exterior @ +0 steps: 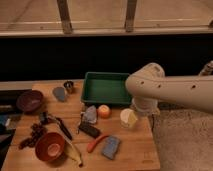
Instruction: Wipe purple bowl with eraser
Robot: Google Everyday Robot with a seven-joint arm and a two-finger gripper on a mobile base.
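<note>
Reaching across the wooden table (136,148) from the right, the white arm (172,89) bends over the green tray (106,75). Its gripper (142,107) hangs by the tray's front right corner, and I cannot tell whether it is open. The purple bowl (30,100) sits at the far left. The black eraser (89,130) lies mid-table, just behind the carrot (95,143).

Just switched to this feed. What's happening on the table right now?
The robot's arm reaches in from the right. Its gripper hangs by the right front corner of the green tray, apparently holding nothing. The eraser lies untouched mid-table, near the carrot. The purple bowl sits at the table's left edge, well apart from both. The eraser is not yet picked up, so no wiping has begun.
</note>
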